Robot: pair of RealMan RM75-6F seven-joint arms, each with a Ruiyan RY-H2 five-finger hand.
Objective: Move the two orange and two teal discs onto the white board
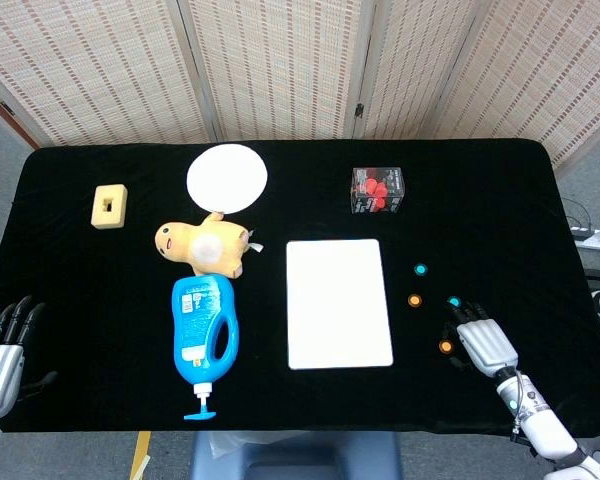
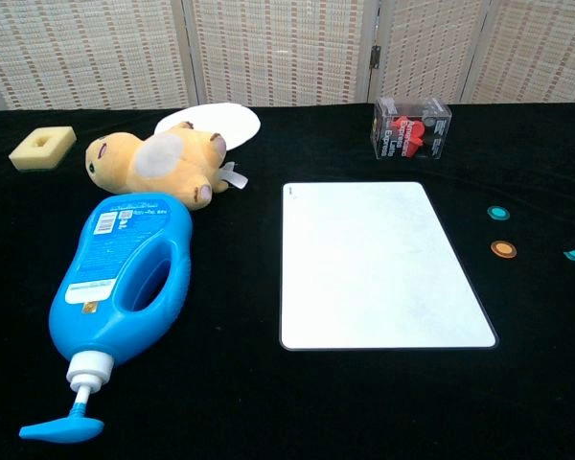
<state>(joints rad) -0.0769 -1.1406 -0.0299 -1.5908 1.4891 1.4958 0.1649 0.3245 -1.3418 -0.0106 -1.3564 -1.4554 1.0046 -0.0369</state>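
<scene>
Right hand: the right hand (image 1: 485, 343) lies palm down on the black table (image 1: 500, 190), to the right of the white board (image 1: 339, 303); its fingers are extended and slightly apart, and it holds nothing. Its fingertips (image 1: 458, 318) reach to just beside the nearer teal disc (image 1: 453, 302); whether they touch it cannot be told.
Left hand: the left hand (image 1: 0, 350) sits at the table's near left edge, well apart from the white board, fingers spread, holding nothing.
Far teal disc: the far teal disc (image 1: 421, 269) lies right of the white board, off it.
Upper orange disc: the upper orange disc (image 1: 414, 300) lies near the board's right edge, not on it.
Lower orange disc: the lower orange disc (image 1: 445, 346) lies just beside the right hand, on the side toward the board.
White board: flat on the table, nothing on it.
Left of the board: a blue bottle (image 1: 204, 332) on its side, a yellow plush toy (image 1: 204, 245), a white round plate (image 1: 227, 178) and a beige block (image 1: 109, 206).
Behind the board: a clear box (image 1: 378, 190) with red pieces inside.
</scene>
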